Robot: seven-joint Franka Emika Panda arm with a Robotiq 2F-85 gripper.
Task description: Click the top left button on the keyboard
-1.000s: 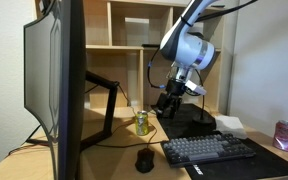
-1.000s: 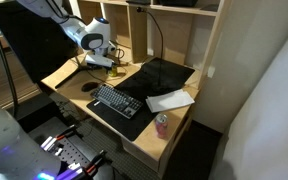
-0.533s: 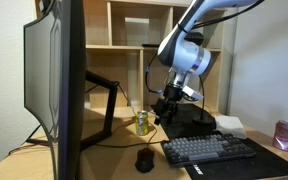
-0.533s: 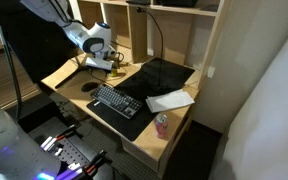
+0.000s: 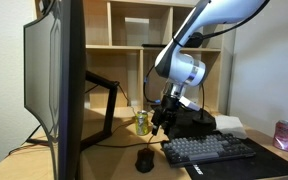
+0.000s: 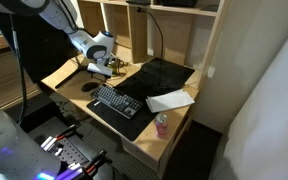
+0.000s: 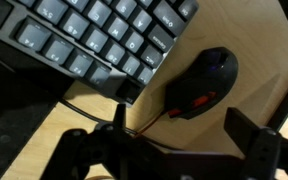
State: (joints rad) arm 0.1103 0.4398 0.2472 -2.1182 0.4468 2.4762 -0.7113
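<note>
**Exterior view, beside the monitor.** The gripper (image 5: 161,124) hangs above the desk (image 5: 104,150), over the ground between a small can (image 5: 141,122) and the keyboard (image 5: 209,150). The keyboard's long axis runs off toward picture-right. Its left end lies lower than the fingertips and a little to their right. The mouse (image 5: 144,160) sits near that end. The top left button is too small to pick out here. A pink can (image 5: 285,135) stands well apart, past the keyboard's other end. What either can holds cannot be told.

**Exterior view, from above.** The gripper (image 6: 102,71) is just beyond the far-left corner of the keyboard (image 6: 116,101), with the mouse (image 6: 92,88) below it on the desk. It has not made contact with the keys.

**Wrist view.** The keyboard (image 7: 84,40) slants across the upper left, and the mouse (image 7: 204,80) lies just beside its short edge. The top left button (image 7: 130,88) is judged to be the corner keycap nearest the mouse. The gripper (image 7: 169,150) enters from the bottom, its fingers (image 7: 79,155) spread wide with nothing between them.

The button lies up-picture and well left of the midpoint between the jaws. So the coming move likely needs a short advance toward that corner, then a descent. The neighbouring keycaps sit close to the target key — a wide-open jaw could press two at once.
</note>
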